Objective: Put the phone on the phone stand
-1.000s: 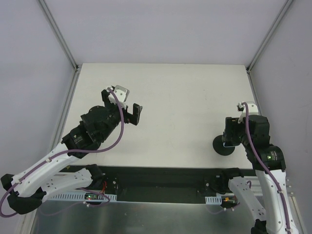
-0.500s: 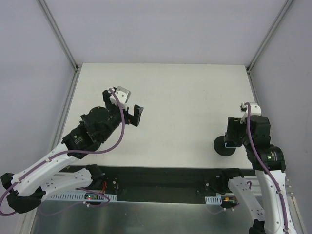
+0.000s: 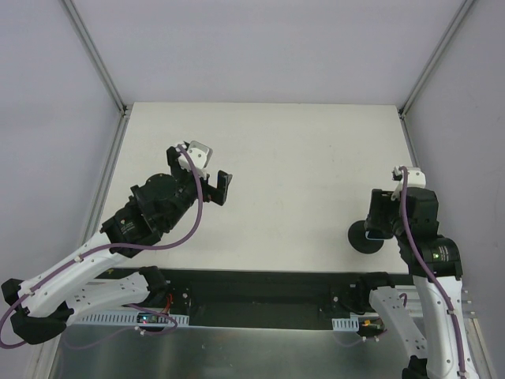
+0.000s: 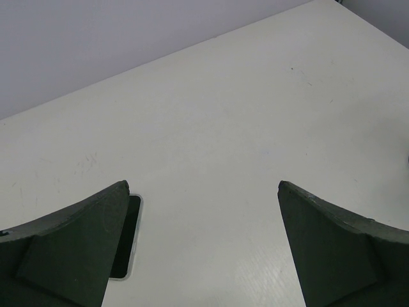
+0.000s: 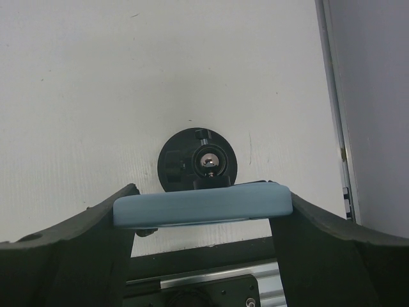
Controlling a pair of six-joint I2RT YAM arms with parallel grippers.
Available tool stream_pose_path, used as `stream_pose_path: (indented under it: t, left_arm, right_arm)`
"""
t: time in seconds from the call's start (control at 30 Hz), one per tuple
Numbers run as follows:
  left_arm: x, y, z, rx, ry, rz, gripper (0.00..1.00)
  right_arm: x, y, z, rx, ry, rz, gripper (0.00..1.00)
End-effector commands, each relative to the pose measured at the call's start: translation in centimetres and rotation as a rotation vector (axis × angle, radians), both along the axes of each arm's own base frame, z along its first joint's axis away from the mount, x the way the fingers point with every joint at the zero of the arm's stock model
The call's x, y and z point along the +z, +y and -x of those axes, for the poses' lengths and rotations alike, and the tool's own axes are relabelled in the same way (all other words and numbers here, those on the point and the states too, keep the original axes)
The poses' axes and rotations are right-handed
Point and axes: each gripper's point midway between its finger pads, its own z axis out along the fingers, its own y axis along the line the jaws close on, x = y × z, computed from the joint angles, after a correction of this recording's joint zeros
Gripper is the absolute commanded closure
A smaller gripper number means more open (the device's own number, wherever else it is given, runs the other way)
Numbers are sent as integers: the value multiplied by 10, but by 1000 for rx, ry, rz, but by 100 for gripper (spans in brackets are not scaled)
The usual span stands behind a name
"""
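Note:
The phone (image 4: 126, 235), with a black screen and a thin white rim, lies flat on the table, half hidden behind my left finger; the left arm hides it in the top view. My left gripper (image 4: 203, 192) (image 3: 218, 188) is open and empty above the table. The phone stand (image 5: 197, 160) (image 3: 361, 242), a black disc with a post, stands near the table's front right edge. My right gripper (image 5: 204, 195) (image 3: 379, 223) is shut on a light-blue-cased phone (image 5: 203, 206), held edge-on just above the stand's post. I cannot tell whether they touch.
The white table (image 3: 300, 158) ends at a black and metal rail (image 5: 192, 268) close in front of the stand. Grey walls with metal frame posts (image 3: 414, 91) enclose the back and sides; the right wall (image 5: 370, 96) is near the stand.
My right gripper has shifted slightly right with the light-blue-cased phone, uncovering more of the stand's disc in the top view. The left arm has barely moved.

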Motion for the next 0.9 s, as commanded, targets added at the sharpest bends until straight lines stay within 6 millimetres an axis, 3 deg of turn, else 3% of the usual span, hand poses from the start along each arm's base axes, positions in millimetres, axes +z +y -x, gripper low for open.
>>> stream_pose_path:
  t: [0.0,0.17,0.33,0.47,0.57,0.6,0.67,0.7,0.87]
  left_arm:
    - [3,0,0,3,-19,-6,1]
    - [2,-3,2,-14,-17,-8,1]
    - [3,-5,3,-27,-18,-4,2]
    - [4,-4,5,-31,-23,-5,2]
    - [5,-4,7,-34,-25,0,2]
    - [6,-5,7,-35,-27,3,2]
    - [6,-4,6,-31,-28,2,2]
    - [5,-4,7,-31,-27,1,2]
    - [2,-6,5,-28,-21,-13,2]
  right_arm:
    - [13,-27,4,-95,-35,110,87]
    - [15,-33,-7,-108,-18,156,96]
    - [22,-29,-13,-76,-36,154,92]
    - [17,-31,-10,-87,-39,155,87]
    - [15,-31,-7,-94,-44,149,68]
    - [14,-32,-6,-102,-43,144,51]
    - [12,-31,-6,-105,-34,137,40]
    - [12,-30,-5,-109,-31,128,27]
    - [15,-28,-2,-121,-29,100,0]
